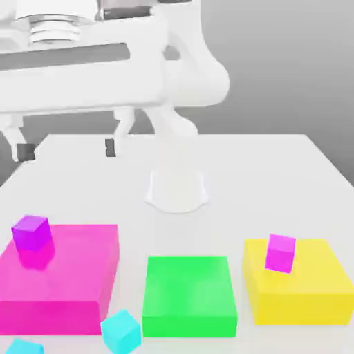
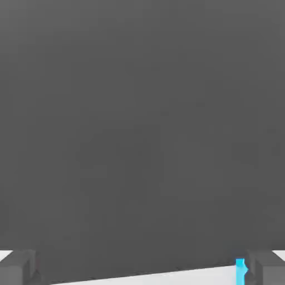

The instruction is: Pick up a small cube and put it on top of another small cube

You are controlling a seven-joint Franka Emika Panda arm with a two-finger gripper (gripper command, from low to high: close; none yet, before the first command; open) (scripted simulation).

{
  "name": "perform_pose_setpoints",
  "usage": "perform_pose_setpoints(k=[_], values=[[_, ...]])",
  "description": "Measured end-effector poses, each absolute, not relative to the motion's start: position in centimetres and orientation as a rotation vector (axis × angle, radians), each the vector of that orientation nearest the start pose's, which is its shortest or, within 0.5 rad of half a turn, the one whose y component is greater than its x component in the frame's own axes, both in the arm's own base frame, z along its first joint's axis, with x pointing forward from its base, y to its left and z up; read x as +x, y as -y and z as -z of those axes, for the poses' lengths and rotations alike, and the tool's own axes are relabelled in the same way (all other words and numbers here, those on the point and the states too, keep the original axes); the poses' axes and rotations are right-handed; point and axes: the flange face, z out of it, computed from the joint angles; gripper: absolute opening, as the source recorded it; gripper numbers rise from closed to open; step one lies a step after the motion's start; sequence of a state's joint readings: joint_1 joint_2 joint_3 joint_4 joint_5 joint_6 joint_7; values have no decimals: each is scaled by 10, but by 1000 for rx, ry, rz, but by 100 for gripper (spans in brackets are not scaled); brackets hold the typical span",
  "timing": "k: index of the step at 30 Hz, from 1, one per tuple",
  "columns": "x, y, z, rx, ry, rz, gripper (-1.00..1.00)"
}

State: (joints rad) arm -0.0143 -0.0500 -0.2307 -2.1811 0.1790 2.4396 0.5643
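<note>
Currently the end effector is wide open and empty, above the surface; a cyan cube sits beside the magenta slab; lateral misalignment on descent could clip that slab; an off-centre release could topple the stack on the violet cube.

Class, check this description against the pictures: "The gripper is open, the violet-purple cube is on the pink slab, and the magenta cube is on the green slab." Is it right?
Not quite: the exterior view shows the magenta cube on the yellow slab. The rest stands.
</note>
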Motion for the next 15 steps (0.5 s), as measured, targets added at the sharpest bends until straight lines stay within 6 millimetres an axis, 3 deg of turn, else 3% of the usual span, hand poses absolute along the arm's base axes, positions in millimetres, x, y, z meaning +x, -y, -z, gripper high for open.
perform_pose_setpoints(k=[7,15], values=[[550,182,-328,-2665,-1416,220,0],[533,235,-197,-2732,-1533,17,0]])
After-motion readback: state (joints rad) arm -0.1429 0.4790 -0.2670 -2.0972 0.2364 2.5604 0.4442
